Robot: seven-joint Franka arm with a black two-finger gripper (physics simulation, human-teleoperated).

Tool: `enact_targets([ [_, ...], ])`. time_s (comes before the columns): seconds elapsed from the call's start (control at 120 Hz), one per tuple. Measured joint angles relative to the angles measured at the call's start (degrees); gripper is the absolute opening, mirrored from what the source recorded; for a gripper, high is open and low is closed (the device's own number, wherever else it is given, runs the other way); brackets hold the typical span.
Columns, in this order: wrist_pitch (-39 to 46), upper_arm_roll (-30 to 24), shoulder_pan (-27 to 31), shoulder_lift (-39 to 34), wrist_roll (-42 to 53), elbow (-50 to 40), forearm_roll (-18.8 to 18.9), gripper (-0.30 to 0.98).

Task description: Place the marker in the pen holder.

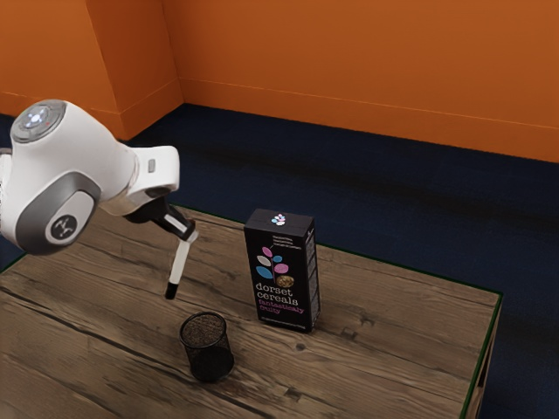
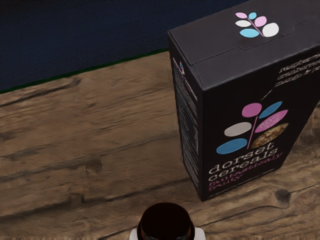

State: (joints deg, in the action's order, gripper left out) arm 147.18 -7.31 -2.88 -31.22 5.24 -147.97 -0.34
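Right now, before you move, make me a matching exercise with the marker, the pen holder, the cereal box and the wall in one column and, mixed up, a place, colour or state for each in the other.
Column one
1. Marker
2. Pen holder
3. Cereal box
4. Wall

Column two
A. Upright, with a leaf design on its front
B. Orange
C. Held by the tool, above the table
D. Black mesh

Right pairs: 1-C, 2-D, 3-A, 4-B

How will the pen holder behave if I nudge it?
The pen holder is probably light, as it looks like thin mesh. Standing upright on a small round base, it may slide or tip. Knocked over, it would likely roll, being round.
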Motion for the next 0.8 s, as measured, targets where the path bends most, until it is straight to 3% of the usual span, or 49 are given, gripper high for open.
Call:
enact_targets([
  [0.367,4.2,-5.0,0.1,5.2,-0.2,-2.5,-4.6,-0.05],
  [0.55,4.2,-4.9,0.2,7.6,0.5,-1.8,-6.1,0.34],
  [0.6,-0.7,-0.9,0.3,12.0,0.6,4.5,-6.2,0.41],
  [0.708,-18.9,7.5,0.3,33.2,-0.2,43.3,-3.0,0.52],
  [0.8,-30.4,11.3,1.5,35.6,-0.8,53.7,-0.9,0.58],
])
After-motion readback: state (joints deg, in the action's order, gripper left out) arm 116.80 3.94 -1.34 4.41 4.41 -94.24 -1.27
